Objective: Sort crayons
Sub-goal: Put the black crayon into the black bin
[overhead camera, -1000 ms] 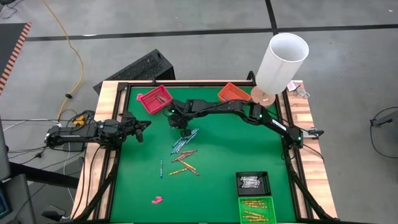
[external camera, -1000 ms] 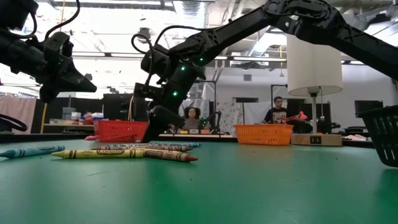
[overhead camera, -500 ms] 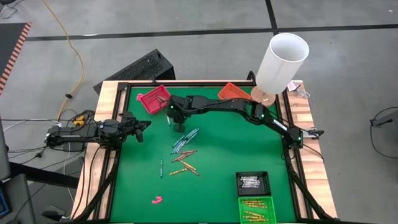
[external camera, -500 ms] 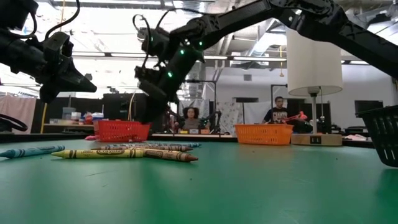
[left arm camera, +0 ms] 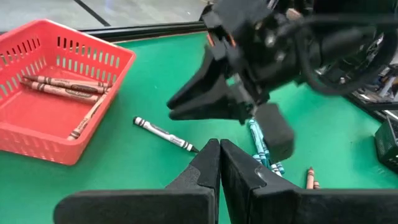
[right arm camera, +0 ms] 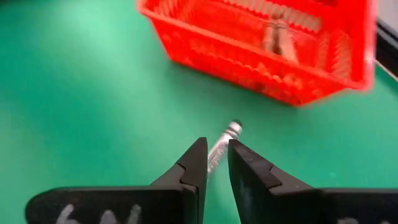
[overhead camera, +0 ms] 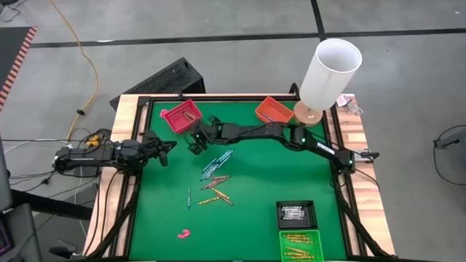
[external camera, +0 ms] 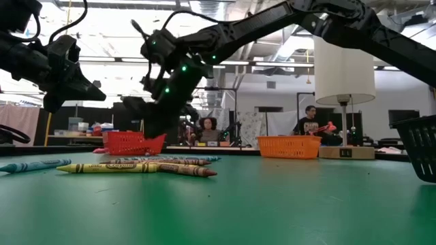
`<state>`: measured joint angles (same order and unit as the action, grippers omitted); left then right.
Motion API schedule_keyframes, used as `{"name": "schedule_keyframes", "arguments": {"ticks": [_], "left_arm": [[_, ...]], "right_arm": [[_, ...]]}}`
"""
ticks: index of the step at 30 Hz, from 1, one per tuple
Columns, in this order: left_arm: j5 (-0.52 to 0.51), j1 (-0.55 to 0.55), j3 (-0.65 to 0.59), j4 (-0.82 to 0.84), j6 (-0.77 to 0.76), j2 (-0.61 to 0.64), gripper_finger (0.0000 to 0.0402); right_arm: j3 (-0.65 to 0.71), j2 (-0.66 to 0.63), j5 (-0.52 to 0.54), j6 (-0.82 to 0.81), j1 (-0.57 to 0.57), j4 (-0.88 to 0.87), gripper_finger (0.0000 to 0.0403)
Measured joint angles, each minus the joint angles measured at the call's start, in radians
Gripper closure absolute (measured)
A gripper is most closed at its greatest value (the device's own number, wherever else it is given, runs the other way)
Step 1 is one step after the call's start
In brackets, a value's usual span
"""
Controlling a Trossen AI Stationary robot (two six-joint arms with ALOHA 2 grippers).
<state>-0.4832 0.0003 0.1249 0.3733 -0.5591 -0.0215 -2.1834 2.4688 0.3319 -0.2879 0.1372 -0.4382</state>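
While my right tool (right arm camera: 213, 163) nears the red basket (right arm camera: 261, 50):
It points part open at a blurred white crayon (right arm camera: 222, 143); left tool (left arm camera: 220, 163) pressed together beside it.

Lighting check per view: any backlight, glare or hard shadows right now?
Low view: bright ceiling lights sit behind, so the right arm is nearly a silhouette; the crayons stay readable. High view: even light, only soft shadows on the green table. Left wrist view: evenly lit, no glare on the red tray.
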Motion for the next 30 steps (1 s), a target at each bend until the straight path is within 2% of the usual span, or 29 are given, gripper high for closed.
{"name": "schedule_keyframes", "arguments": {"ticks": [2,5,9,12,17,21,25,30], "left_arm": [[0.001,0.0,0.0,-0.001,0.001,0.001,0.0401],[0.001,0.0,0.0,-0.003,-0.001,-0.001,0.0401],[0.008,0.0,0.0,-0.004,0.002,-0.011,0.0401],[0.013,0.0,0.0,-0.003,-0.002,-0.017,0.0401],[0.028,0.0,0.0,-0.001,0.002,-0.017,0.0402],[0.033,0.0,0.0,0.0,0.005,-0.017,0.0401],[0.033,0.0,0.0,0.0,0.005,-0.017,0.0401],[0.033,0.0,0.0,-0.001,0.006,-0.017,0.0401]], "right_arm": [[-0.005,0.026,0.046,-0.048,-0.001,0.013,0.0316],[-0.003,0.052,0.057,-0.087,0.0,-0.011,0.0316],[-0.004,0.074,0.021,-0.105,0.008,0.005,0.0316],[-0.006,0.077,0.01,-0.186,0.014,-0.032,0.0316],[-0.007,0.077,-0.008,-0.219,0.015,-0.067,0.0351],[-0.008,0.075,-0.078,-0.221,0.017,-0.078,0.0394],[-0.034,0.068,-0.128,-0.247,0.013,-0.145,0.0398],[-0.142,0.06,-0.173,-0.178,-0.006,-0.28,0.04]]}}
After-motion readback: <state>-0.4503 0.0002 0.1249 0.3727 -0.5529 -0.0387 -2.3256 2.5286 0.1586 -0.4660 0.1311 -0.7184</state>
